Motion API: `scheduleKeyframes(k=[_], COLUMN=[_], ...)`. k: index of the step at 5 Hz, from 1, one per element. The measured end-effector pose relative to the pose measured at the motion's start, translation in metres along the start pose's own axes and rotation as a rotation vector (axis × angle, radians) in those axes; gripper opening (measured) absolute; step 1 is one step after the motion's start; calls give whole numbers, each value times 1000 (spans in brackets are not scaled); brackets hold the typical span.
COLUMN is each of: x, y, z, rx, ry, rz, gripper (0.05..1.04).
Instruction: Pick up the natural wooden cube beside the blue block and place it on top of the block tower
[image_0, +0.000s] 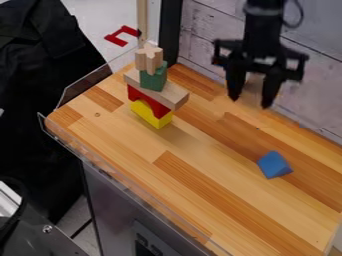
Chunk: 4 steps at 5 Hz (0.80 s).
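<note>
The hand (250, 102) points down, its 2 fingers spread, right of the block tower (153, 80); a blue triangular block (274, 165) lies on the desk (194, 175), lower right of the tower.

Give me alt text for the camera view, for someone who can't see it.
An open, empty black pincer hangs over the back of a wooden tabletop. At left stands a stack of yellow, red, green and plain wooden blocks; a blue block lies at lower right.

The surface (194, 172) has tan-and-brown strips. The block tower (155, 91) is yellow, red, green and beige; the pointed block (274, 164), blue.
</note>
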<state>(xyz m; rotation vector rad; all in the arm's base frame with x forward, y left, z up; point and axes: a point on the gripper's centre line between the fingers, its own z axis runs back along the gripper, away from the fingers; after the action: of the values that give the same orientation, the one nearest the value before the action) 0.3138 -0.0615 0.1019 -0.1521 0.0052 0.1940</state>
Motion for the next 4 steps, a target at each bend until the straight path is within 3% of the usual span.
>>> scheduleKeyframes(k=[2,4], x=[-26,-31], y=[19,52], z=[74,93], rx=[64,105], ry=[-58,-25], rz=[211,303], gripper=[546,546])
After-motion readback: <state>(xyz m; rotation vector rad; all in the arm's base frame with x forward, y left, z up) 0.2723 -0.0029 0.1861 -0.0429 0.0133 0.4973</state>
